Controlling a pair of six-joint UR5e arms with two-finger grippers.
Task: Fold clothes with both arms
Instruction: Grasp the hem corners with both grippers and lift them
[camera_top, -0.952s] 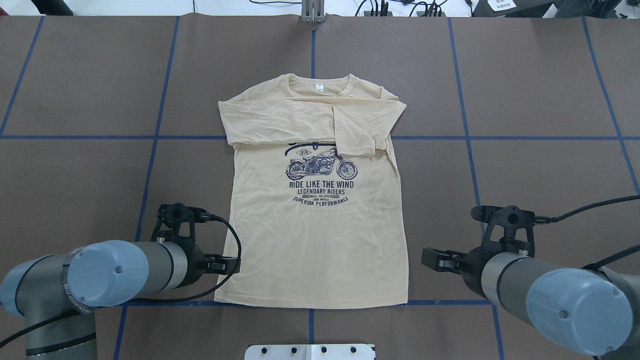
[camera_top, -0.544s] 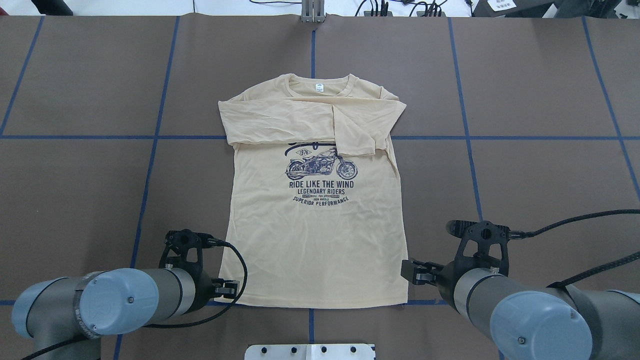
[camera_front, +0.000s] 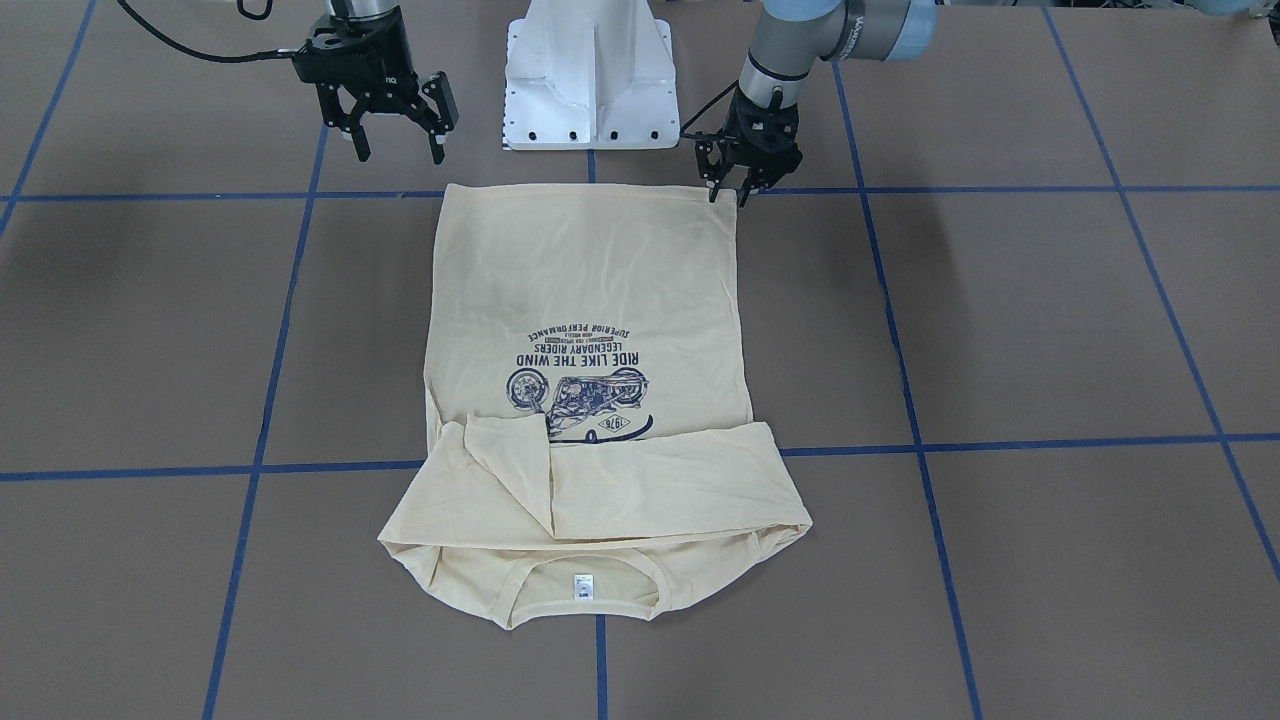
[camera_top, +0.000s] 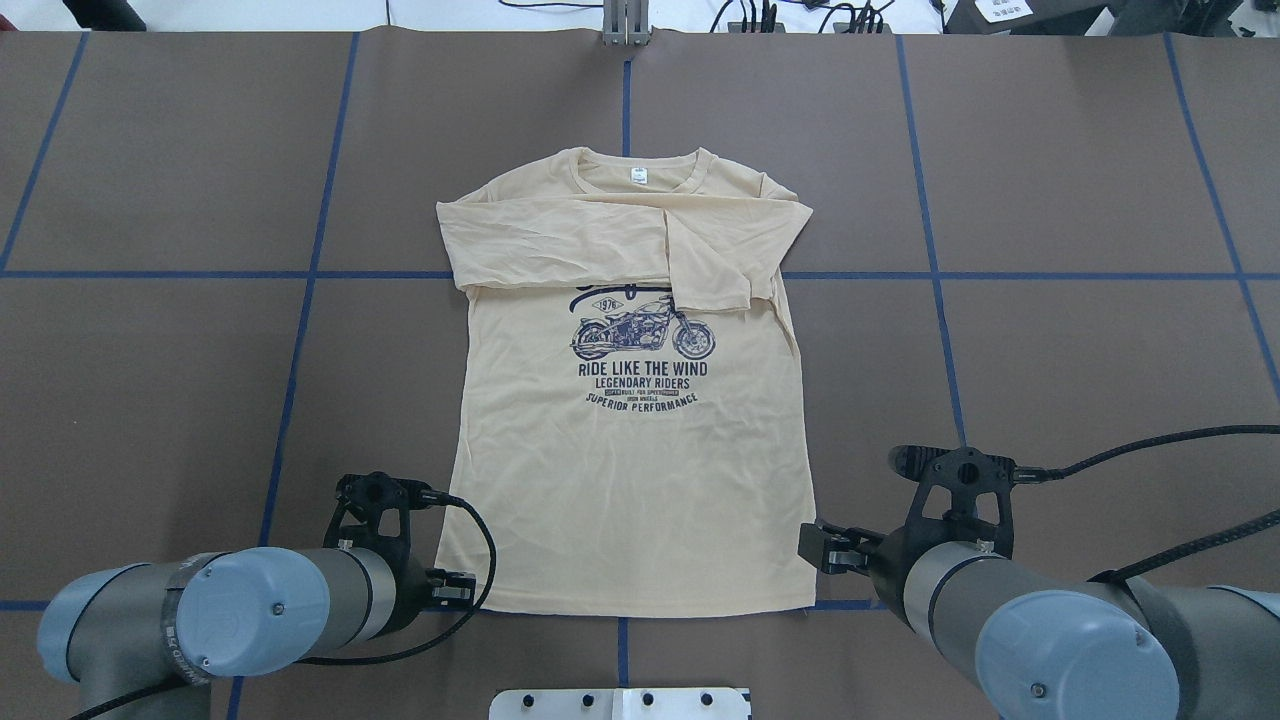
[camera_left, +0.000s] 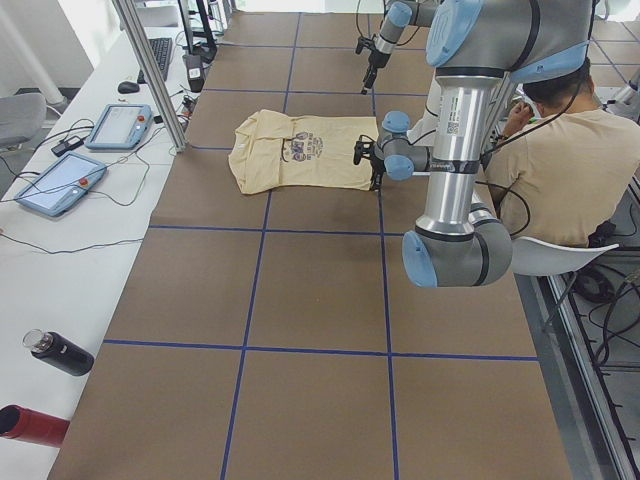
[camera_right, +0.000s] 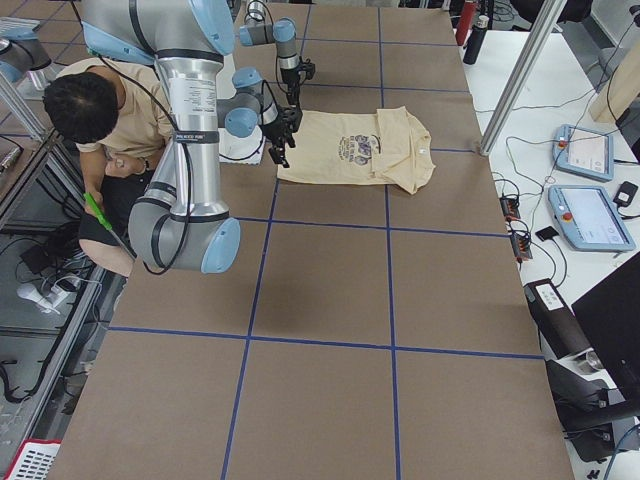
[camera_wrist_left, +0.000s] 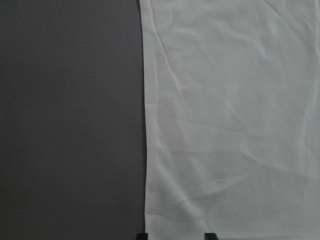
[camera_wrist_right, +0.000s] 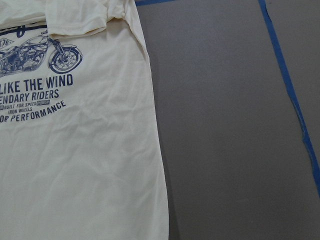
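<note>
The cream-yellow shirt (camera_top: 630, 450) lies flat, print up, collar and white neck tag (camera_top: 637, 177) at the far side, with both sleeves folded across the chest. My left gripper (camera_top: 455, 590) is low at the hem's left corner. In the front-facing view it (camera_front: 730, 192) nearly touches that corner. The left wrist view shows its fingertips (camera_wrist_left: 142, 235) apart, astride the shirt's side edge (camera_wrist_left: 146, 150). My right gripper (camera_front: 398, 150) hangs open above the table, just outside the hem's right corner (camera_top: 805, 600). Nothing is between its fingers.
The white pedestal base (camera_front: 588, 70) stands just behind the hem. A person (camera_left: 560, 140) sits behind the robot. Tablets (camera_left: 60, 185) and two bottles (camera_left: 60, 352) lie on the white side bench. Blue tape lines (camera_top: 300, 300) cross the brown table.
Both arms pulled back toward the near hem. The left gripper moved down to the hem's left corner. The right gripper moved in closer to the hem's right corner.
</note>
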